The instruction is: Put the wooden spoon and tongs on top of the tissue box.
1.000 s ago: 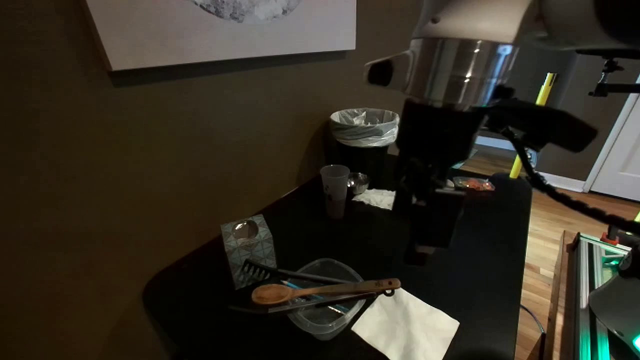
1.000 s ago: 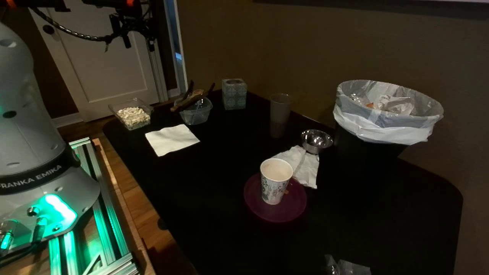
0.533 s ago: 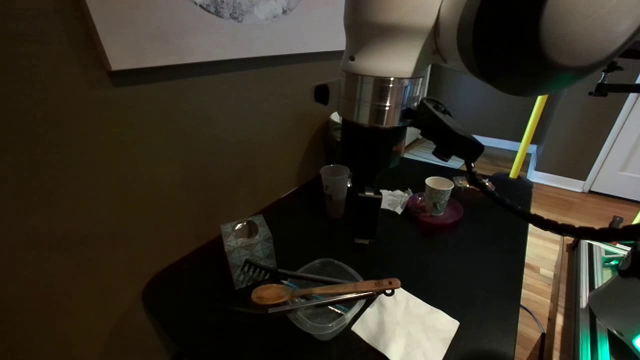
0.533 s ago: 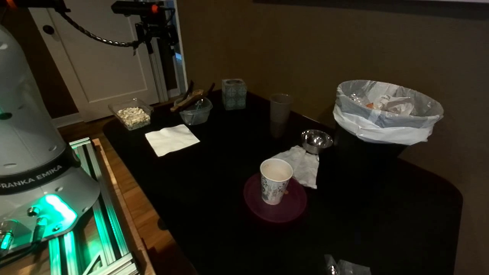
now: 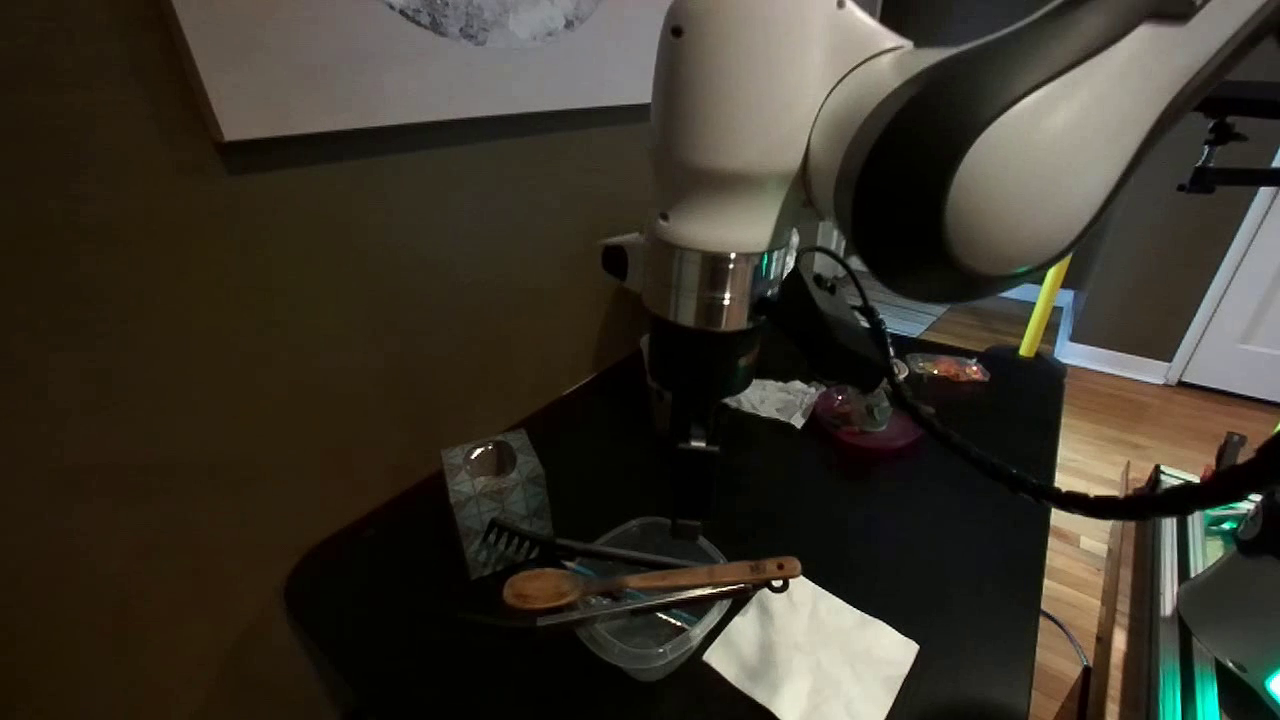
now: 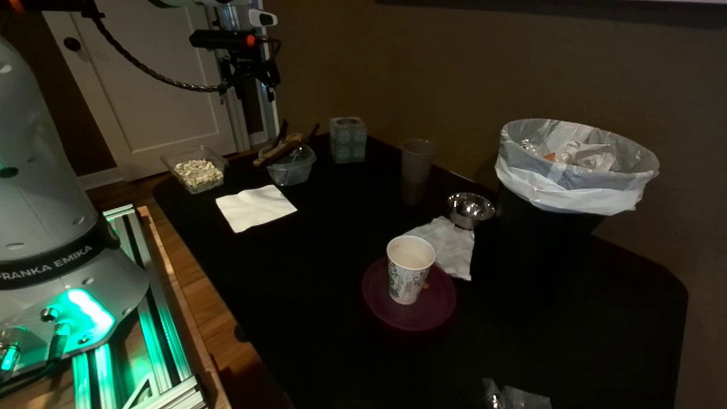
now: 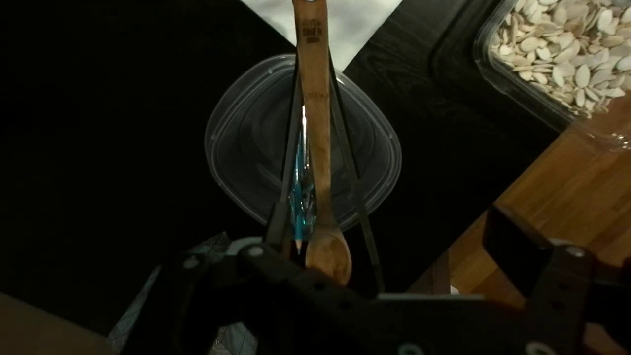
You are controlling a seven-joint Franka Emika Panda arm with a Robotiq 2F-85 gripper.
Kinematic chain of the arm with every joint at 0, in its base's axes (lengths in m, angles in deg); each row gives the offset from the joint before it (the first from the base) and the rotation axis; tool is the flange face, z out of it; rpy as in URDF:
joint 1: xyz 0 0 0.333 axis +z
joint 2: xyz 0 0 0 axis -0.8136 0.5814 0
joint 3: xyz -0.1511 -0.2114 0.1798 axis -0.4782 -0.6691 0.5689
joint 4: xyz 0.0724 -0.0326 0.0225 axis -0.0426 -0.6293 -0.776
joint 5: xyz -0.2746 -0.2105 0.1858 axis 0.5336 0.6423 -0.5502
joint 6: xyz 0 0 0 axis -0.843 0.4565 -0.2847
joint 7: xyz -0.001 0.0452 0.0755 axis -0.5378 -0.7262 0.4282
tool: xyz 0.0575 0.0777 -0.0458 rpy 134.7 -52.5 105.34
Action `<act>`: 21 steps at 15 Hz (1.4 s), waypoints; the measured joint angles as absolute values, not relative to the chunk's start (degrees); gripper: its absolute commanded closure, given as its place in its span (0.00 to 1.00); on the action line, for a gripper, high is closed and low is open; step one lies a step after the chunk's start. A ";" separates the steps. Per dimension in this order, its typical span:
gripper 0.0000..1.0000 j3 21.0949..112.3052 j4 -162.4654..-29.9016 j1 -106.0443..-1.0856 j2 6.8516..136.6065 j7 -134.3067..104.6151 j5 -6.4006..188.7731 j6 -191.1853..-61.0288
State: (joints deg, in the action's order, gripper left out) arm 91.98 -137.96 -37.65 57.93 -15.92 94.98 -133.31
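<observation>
well, the black two-fingered gripper (image 7: 394,234) hangs above one end of the black tabletop (image 6: 284,255), released, its jaws spread wide apart. the long orange-brown wooden spoon (image 7: 321,143) lies across a clear plastic container (image 7: 231,123) with rounded corners, over the slim black tongs (image 7: 354,170), whose two arms fan out on either side of it. the spoon's oval head points towards the rounded wall-side corner of the tabletop, and the end of its handle reaches over a corner of the flat white napkin (image 5: 815,645). beside the handle, a thin teal pencil (image 7: 297,212) lies in the container, its sharpened tip poking past the rim. the cube-shaped grey-green tissue box (image 6: 348,142), patterned in pale lines, stands upright by the wall-side edge, close to that same corner. in an exterior view i can see a black slotted end of the tongs right in front of it; whether the two touch, i can't tell. near the robot-side corner of the same end sits a clear plastic tub (image 7: 488,66) of pale flat seeds (image 7: 567,54), well apart from the tissue box.
</observation>
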 measured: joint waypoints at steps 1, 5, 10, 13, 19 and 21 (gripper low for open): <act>0.00 91.62 -137.58 -37.60 59.68 -16.33 96.12 -133.97; 0.00 89.71 -135.31 -37.24 65.99 -16.94 97.70 -134.34; 0.00 89.23 -134.65 -36.97 66.61 -16.81 97.67 -134.35; 0.00 89.13 -134.28 -36.89 68.26 -15.65 97.28 -135.58; 0.00 88.93 -132.25 -36.92 77.89 -10.06 96.38 -143.19; 0.00 88.57 -130.57 -37.02 80.80 -8.80 96.34 -144.43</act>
State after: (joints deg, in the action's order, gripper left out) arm 88.57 -130.57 -37.02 80.80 -8.80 96.34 -144.43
